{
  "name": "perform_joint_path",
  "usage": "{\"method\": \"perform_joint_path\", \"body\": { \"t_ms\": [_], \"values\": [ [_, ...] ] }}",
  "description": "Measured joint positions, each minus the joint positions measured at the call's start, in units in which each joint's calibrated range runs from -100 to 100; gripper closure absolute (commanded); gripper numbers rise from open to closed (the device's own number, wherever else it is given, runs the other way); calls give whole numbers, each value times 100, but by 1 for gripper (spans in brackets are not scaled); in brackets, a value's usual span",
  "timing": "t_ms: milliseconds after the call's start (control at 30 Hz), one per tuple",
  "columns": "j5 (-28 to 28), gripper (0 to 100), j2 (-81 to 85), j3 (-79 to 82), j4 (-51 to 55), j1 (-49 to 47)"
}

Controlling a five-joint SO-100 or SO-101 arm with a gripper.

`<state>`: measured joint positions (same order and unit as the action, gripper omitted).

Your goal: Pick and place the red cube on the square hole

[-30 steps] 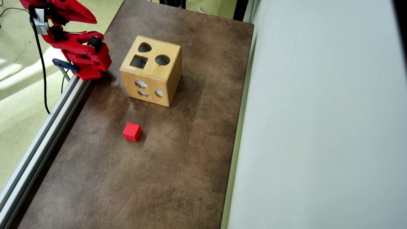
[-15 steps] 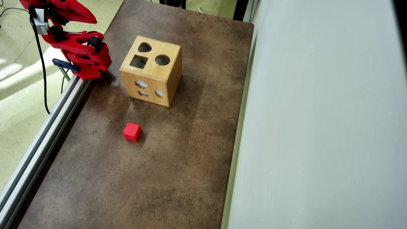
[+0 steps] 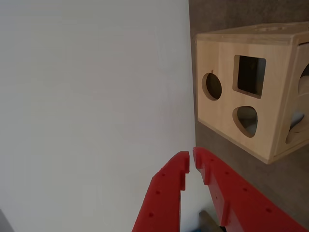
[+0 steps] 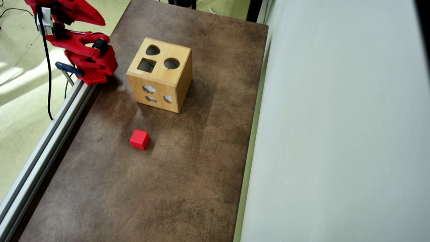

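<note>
Matte red cube (image 4: 139,139) on mottled brown table (image 4: 188,174); plastic fingers (image 3: 169,181) nearly closed, empty.

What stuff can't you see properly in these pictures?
- The red cube is missing from the wrist view, outside its frame.
- Inside the square hole: only darkness in both views.
- The wooden box is cut off by the wrist view's right edge.
- The gripper shows only its nearly touching fingertips in the wrist view; the bottom edge cuts off the rest.
- The arm's upper part leaves the overhead view at the top-left corner.
</note>
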<state>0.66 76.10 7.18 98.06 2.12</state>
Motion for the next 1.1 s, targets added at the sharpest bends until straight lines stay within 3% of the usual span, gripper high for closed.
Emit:
{"method": "perform_joint_path", "body": {
  "t_ms": [533,900,1100],
  "values": [
    [0,97,-1483,-479,0,1912],
    [0,97,-2958,-479,-1614,2853],
    [0,97,-3797,-470,-1808,3198]
  ]
}}
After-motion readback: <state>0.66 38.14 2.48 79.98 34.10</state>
